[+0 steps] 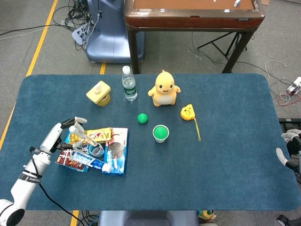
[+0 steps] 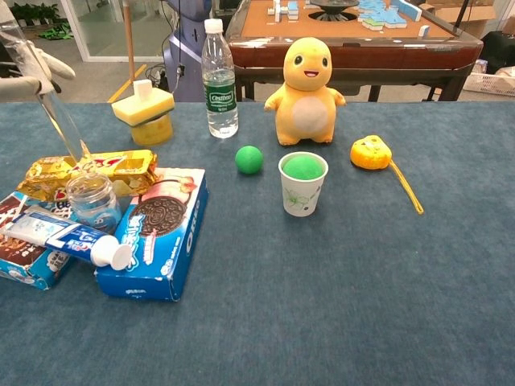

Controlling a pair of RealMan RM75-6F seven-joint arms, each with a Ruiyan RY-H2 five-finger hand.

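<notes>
My left hand (image 1: pixel 55 138) hovers over the left side of the blue table and grips a white pump head with a long clear tube (image 1: pixel 81 135). In the chest view the left hand (image 2: pixel 28 74) is at the top left edge, and the tube (image 2: pixel 60 121) slants down to just above the gold snack bag (image 2: pixel 88 170). The tube is clear of the small open jar (image 2: pixel 91 201), which stands among the packets; in the head view the jar (image 1: pixel 97 150) is right of the hand. My right hand (image 1: pixel 288 147) pokes in at the table's right edge, fingers apart and holding nothing.
An Oreo box (image 2: pixel 157 233), a toothpaste tube (image 2: pixel 68 236) and a brown box (image 2: pixel 20 259) lie around the jar. Further back stand a yellow block (image 1: pixel 99 93), a water bottle (image 1: pixel 129 84) and a yellow plush (image 1: pixel 163 89). A green ball (image 1: pixel 142 118), a cup (image 1: pixel 160 133) and a yellow pumpkin toy (image 1: pixel 187 112) sit mid-table.
</notes>
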